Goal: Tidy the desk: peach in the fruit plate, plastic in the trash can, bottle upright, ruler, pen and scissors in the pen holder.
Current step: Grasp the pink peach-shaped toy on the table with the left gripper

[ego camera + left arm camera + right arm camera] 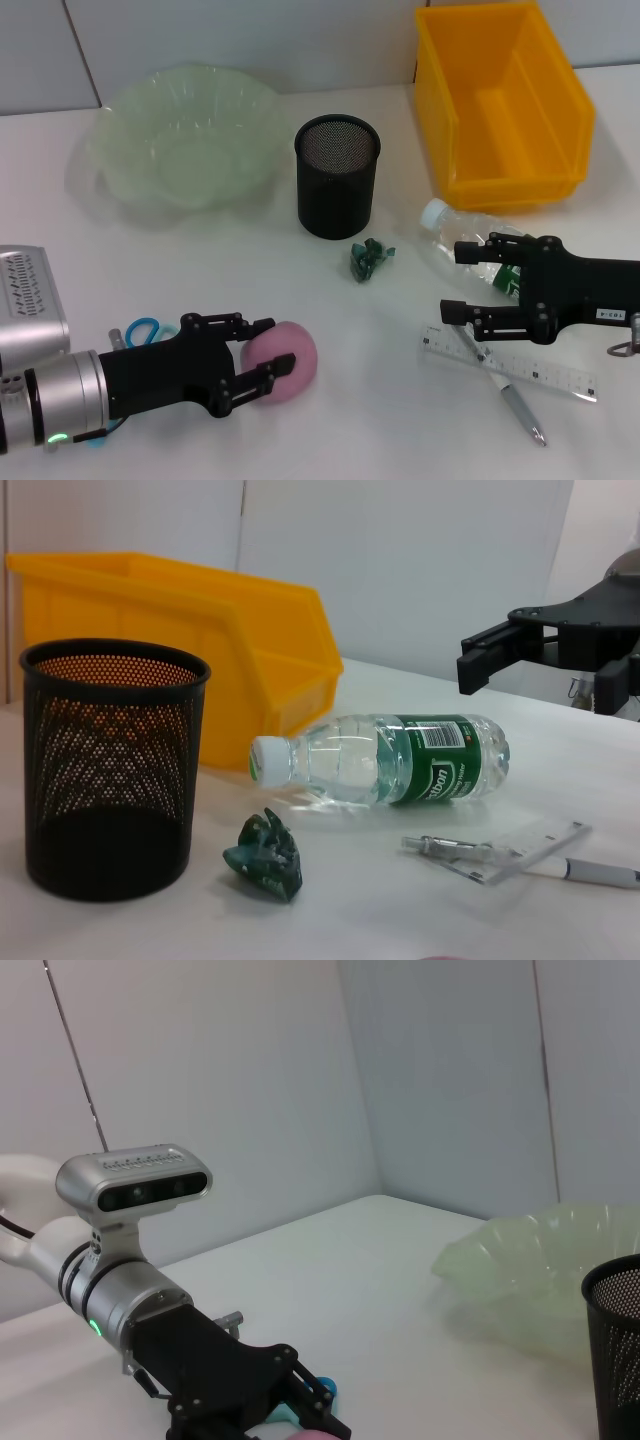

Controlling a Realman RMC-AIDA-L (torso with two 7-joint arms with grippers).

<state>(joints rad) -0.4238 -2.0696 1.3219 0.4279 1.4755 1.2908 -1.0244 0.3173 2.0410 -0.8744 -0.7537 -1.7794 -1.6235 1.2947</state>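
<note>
While the head view laid out the whole table [200, 440], the left hand [262, 362] sat near the front edge with its fingers spread around the pink peach [285, 361], one finger on each side and touching or nearly touching it. Blue scissors [143, 331] handles peeked out behind that arm. The right hand [462, 282] hovered released over the bottle [462, 238], which lay on its side toward the right edge, cap pointing to the black mesh pen holder [337, 176]. The left wrist view showed the bottle's green label [436, 770] and that the crumpled green plastic [265, 856] lay apart from the holder. The clear ruler [520, 365] and pen [512, 395] crossed each other near the front right. The pale green fruit plate [185, 135] stood at the back left, the yellow bin [505, 100] at the back right. From the right wrist view, the left arm's camera housing [133, 1177] was plain.
</note>
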